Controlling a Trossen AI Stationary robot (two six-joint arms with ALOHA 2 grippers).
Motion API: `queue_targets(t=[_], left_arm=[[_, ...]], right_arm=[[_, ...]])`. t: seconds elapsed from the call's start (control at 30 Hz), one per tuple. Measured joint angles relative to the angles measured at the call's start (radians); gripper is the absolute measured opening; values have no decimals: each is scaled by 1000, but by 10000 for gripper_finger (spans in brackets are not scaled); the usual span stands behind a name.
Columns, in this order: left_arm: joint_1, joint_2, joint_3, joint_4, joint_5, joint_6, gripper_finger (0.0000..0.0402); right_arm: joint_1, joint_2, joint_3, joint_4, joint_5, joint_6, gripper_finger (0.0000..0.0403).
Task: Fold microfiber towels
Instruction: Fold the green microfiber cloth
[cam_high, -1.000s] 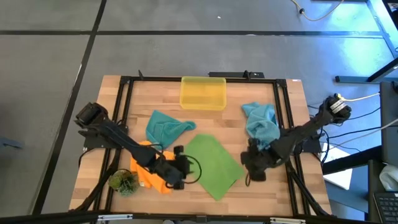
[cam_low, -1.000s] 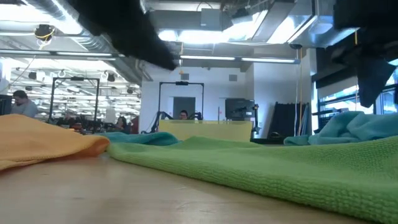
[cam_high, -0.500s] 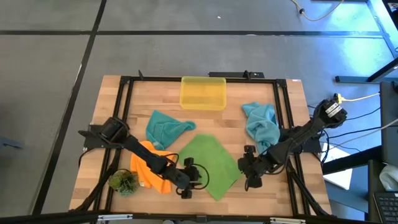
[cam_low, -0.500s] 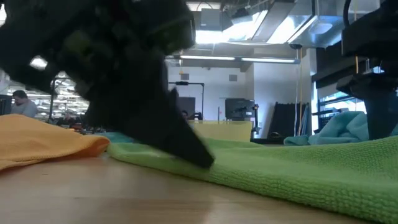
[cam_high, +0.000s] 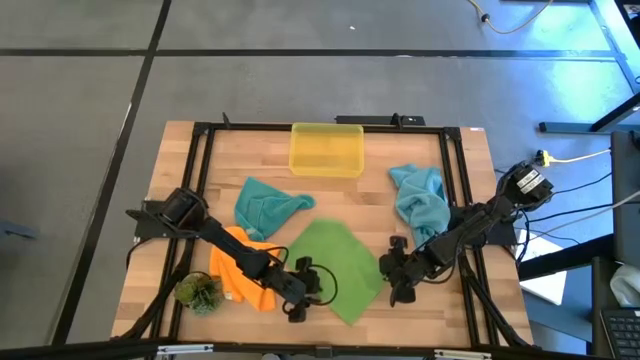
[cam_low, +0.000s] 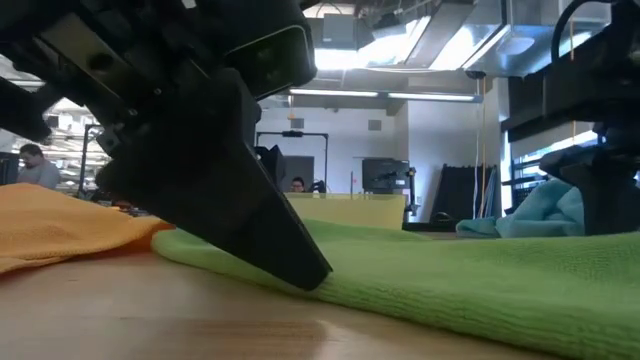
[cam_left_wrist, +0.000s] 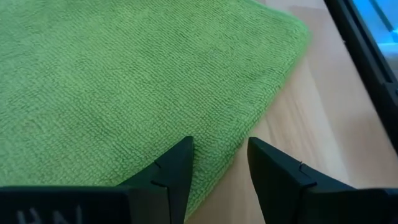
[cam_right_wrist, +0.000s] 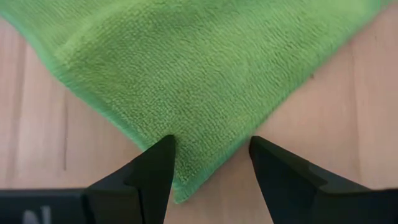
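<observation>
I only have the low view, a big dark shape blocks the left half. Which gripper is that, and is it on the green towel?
Observer: That's the left gripper. High view puts it at the green towel's near-left edge.
Operator: Fingers open?
Observer: Open. In the left wrist view its fingers straddle the towel's edge, nothing pinched yet.
Operator: And the right one?
Observer: Right gripper is open too, straddling a towel corner on the opposite side.
Operator: Other towels in the way?
Observer: No. High view shows the orange towel under the left arm, and two teal towels farther back, apart from the green one.
</observation>
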Motion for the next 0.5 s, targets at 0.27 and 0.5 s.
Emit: queue_targets(t=[0.27,0.5], left_arm=[[-1,0,0,-8,52,-1,149],[-1,-39,10,26,-3,78,149]], right_arm=[[0,-8,8,-115,0,11,214],[-7,-8,8,-138,11,7,214]])
